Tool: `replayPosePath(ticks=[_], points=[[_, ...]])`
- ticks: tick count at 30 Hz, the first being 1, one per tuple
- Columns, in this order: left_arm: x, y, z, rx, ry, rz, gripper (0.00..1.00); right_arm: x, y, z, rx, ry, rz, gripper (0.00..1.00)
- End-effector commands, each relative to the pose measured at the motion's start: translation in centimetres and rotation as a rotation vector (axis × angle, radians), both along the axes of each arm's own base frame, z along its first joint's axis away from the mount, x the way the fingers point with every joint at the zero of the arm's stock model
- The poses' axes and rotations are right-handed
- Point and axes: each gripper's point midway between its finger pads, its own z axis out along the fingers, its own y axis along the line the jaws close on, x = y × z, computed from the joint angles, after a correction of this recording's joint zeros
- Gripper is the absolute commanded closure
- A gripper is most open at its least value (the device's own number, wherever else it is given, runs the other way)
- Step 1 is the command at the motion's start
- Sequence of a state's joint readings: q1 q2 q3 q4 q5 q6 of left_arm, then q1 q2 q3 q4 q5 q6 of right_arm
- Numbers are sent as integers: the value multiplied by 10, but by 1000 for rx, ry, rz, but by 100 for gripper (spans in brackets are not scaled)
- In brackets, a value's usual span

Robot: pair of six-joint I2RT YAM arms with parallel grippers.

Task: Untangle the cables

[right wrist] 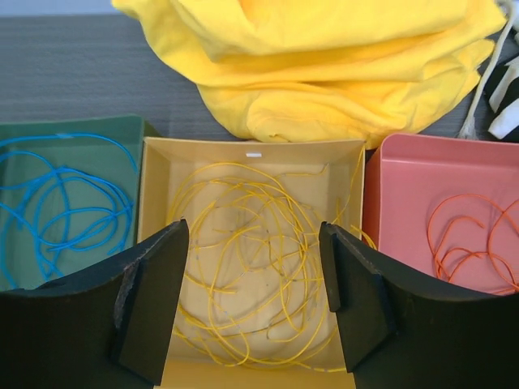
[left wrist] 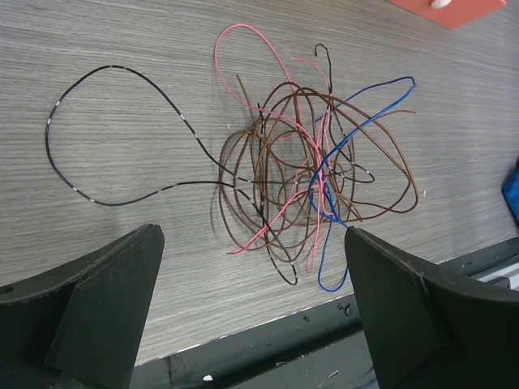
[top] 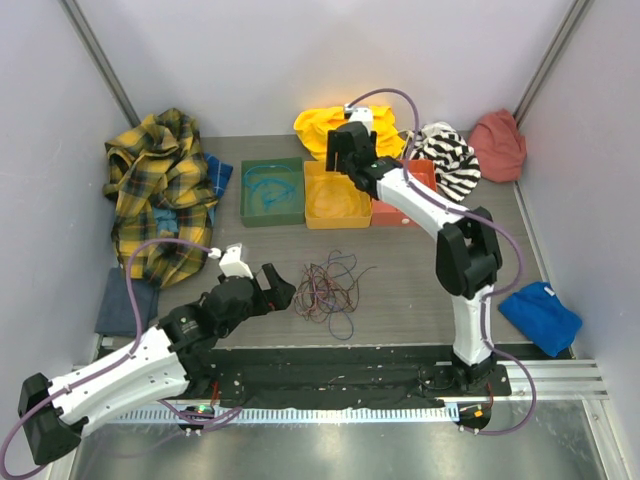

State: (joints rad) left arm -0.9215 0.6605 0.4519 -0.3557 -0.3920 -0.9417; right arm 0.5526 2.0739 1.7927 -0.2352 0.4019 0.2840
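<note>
The cables (top: 328, 288) are seen tangled on the table (top: 400, 285), lower centre in the top view. The left hand (top: 280, 287) is held spread and empty just left of them. The right hand (right wrist: 254, 235) is spread, empty, over a yellow tray (right wrist: 154, 186).

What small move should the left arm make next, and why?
Probably lower the open left gripper toward the cables and pinch the black loop. That loop spreads well away from the knot, so pulling it sideways should free one strand without tightening the others.
</note>
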Motion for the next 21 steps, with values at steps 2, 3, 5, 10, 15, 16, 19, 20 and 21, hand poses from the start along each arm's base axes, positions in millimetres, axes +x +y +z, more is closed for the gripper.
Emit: replayPosePath(ticks=[2, 3, 5, 10, 15, 16, 19, 20, 21], points=[[5, -2, 16, -53, -43, 17, 0, -37, -14, 119, 200, -205, -32, 27], [5, -2, 17, -47, -50, 15, 0, -53, -19, 124, 223, -217, -20, 27], [8, 1, 22, -39, -64, 27, 0, -77, -21, 130, 269, -228, 13, 27], [16, 10, 32, 37, -74, 67, 0, -156, -48, 100, 261, -209, 23, 27], [26, 7, 27, 111, -52, 93, 0, -217, -79, 34, 216, -106, -15, 27], [28, 5, 33, 111, -56, 96, 0, -227, -82, 27, 226, -97, -15, 27], [34, 0, 35, 165, -31, 96, 0, -260, -88, -6, 262, -55, 6, 27], [35, -1, 34, 187, -24, 89, 0, -272, -91, -18, 274, -44, 24, 27], [37, -3, 30, 210, -10, 88, 0, -277, -91, -23, 295, -35, 23, 27]])
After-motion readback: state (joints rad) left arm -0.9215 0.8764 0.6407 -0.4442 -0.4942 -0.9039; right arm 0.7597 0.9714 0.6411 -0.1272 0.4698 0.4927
